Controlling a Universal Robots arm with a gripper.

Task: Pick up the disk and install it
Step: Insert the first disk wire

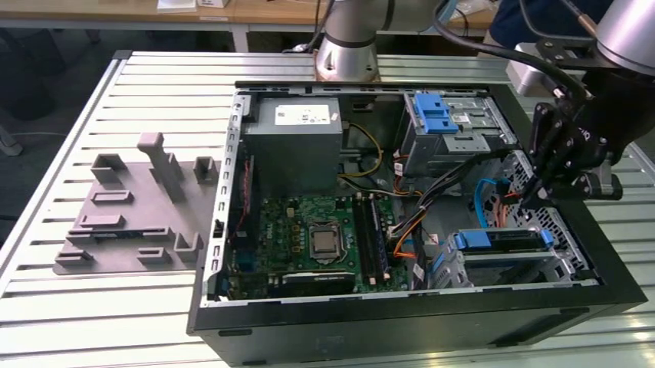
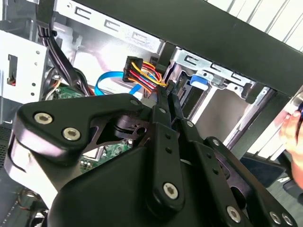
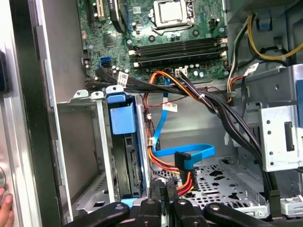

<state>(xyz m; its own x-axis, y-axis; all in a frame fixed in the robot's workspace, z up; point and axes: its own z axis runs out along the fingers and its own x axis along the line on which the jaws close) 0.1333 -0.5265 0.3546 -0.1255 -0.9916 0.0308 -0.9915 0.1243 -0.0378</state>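
Slotted into the silver sheet-metal drive cage [image 3: 108, 156] at a corner of the open black computer tower case [image 1: 409, 330]: the disk [image 3: 129, 165], a flat drive framed by blue plastic carrier rails. Stands on edge there in the first wrist view, turning a dark narrow side with a connector strip towards the camera, with a blue plastic pull tab [image 3: 122, 118] at the cage mouth. Label face turned out of sight. Reads in the exterior view as a dark slab between blue rails, lying in that cage towards the exterior view's right, close to the case wall nearest the camera.

Hanging near the cage, over the perforated metal floor [image 3: 222, 182] of the case: the black multi-link gripper [image 3: 165, 189], fingers closed on a bundle of red, orange and yellow wires, apart from the disk. Just past its tips: a curling light-blue flat data cable [image 3: 189, 152].

From the exterior view: the silver robot arm [image 1: 346, 38] rising behind the case, a large grey power-supply box with a white sticker [image 1: 297, 138], a second blue-fronted bay [image 1: 440, 115] farther along the same side, and a grey plastic fixture plate with upright blocks [image 1: 133, 215] on the slatted metal table [image 1: 61, 307].

From the first wrist view, in close: the green motherboard [image 3: 142, 33] with its filled processor socket and black memory slots.

From the second wrist view: the wires ending in a black plug [image 2: 134, 64] beyond the fingertips, and a person's hand [image 2: 293, 127] at the frame edge.
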